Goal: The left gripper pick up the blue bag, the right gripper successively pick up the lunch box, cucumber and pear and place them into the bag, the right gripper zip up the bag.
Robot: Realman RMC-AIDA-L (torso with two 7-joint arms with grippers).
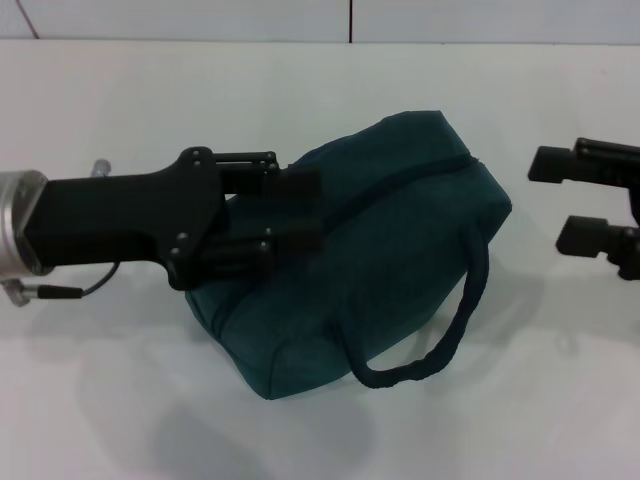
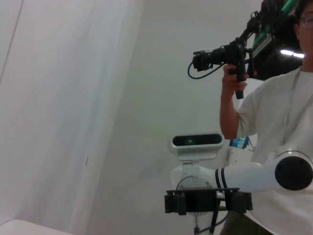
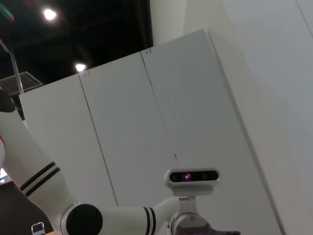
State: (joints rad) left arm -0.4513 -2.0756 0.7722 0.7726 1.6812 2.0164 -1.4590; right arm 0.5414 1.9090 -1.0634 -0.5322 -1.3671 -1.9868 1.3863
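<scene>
Nearest the head camera: left gripper [image 1: 285, 215], black claw reaching in from the left side, fingers held in the air above the left part of the blue bag [image 1: 380, 250]. Both fingers clear of the fabric; fairly wide gap between them, with nothing pinched there, the bag only seen beneath. Judged no grasp on the bag.

Bag resting on the white table [image 1: 100, 400], lying on its side, slanted, carry handle [image 1: 440, 330] looping out toward the camera. Zipper seam [image 1: 400, 180] along the top looking shut.

Right gripper [image 1: 585, 205] at the right edge, well apart from the bag, two fingers clearly spread, holding nothing.

No lunch box, cucumber or pear visible anywhere. With the zipper seemingly closed, probably packed already and the task near its end, but contents unseen, so not certain.

Wrist views aimed away from the table: robot head, white panels, a person with a camera.
</scene>
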